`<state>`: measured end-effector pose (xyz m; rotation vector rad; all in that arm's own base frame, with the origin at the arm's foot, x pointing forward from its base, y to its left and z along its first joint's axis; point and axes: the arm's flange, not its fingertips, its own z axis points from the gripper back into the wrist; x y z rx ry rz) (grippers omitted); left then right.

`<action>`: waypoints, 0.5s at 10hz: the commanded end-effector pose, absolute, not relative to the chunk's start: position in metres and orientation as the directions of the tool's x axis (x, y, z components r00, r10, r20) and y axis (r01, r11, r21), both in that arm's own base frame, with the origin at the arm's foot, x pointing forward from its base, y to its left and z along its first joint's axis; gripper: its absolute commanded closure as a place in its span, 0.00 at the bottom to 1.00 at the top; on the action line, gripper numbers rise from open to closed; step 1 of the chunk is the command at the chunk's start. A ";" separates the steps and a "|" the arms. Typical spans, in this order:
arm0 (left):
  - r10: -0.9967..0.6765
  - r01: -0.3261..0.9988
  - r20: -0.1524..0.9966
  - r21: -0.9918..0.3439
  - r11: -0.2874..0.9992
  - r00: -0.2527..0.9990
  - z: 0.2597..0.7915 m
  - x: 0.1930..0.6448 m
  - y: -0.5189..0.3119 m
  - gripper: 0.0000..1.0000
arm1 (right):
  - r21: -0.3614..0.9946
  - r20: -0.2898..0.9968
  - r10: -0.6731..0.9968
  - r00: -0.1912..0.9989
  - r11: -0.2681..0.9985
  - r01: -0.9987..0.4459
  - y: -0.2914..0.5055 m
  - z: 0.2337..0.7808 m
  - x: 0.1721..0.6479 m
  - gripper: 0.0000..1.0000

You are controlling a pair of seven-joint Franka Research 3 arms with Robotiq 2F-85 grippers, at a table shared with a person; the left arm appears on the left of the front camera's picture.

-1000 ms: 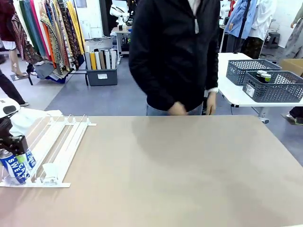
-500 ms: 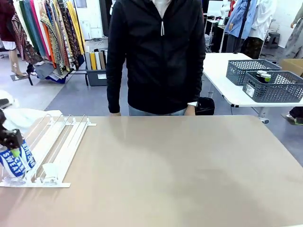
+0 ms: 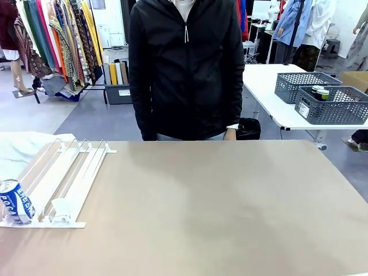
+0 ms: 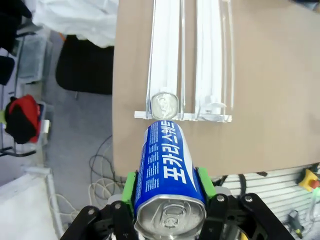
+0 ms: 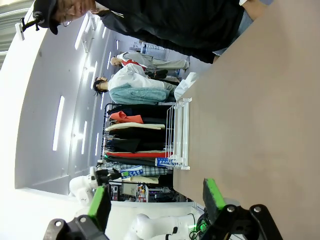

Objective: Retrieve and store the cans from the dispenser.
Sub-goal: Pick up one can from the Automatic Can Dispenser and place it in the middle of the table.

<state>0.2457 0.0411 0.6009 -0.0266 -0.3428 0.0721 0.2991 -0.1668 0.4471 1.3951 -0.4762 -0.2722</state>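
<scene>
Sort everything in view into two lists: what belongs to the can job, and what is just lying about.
Job:
- blue can, held in the left fingers
- second blue can, at the rack's low end
- white rack

Lying about:
- grey baskets
- clothes rail
- white cloth

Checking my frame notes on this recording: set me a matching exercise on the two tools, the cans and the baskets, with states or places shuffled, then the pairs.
Things:
1. left tool
2. right tool
3. free can
4. grey baskets

States or places:
A. on the white side table
B. open, nothing between the pads
C. standing at the dispenser's lower end
D. shut on a blue can

Pairs: 1-D, 2-B, 3-C, 4-A.
</scene>
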 end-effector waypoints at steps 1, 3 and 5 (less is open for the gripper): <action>0.066 -0.062 0.299 -0.023 0.998 0.952 0.575 0.264 0.042 1.00 | 0.981 0.169 -0.455 0.874 0.160 -0.107 -0.167 0.451 0.299 0.00; 0.066 -0.062 0.299 -0.023 0.998 0.952 0.575 0.264 0.042 1.00 | 0.981 0.169 -0.455 0.874 0.160 -0.107 -0.167 0.451 0.299 0.00; 0.066 -0.062 0.299 -0.023 0.998 0.952 0.575 0.264 0.042 1.00 | 0.981 0.169 -0.455 0.874 0.160 -0.107 -0.167 0.451 0.299 0.00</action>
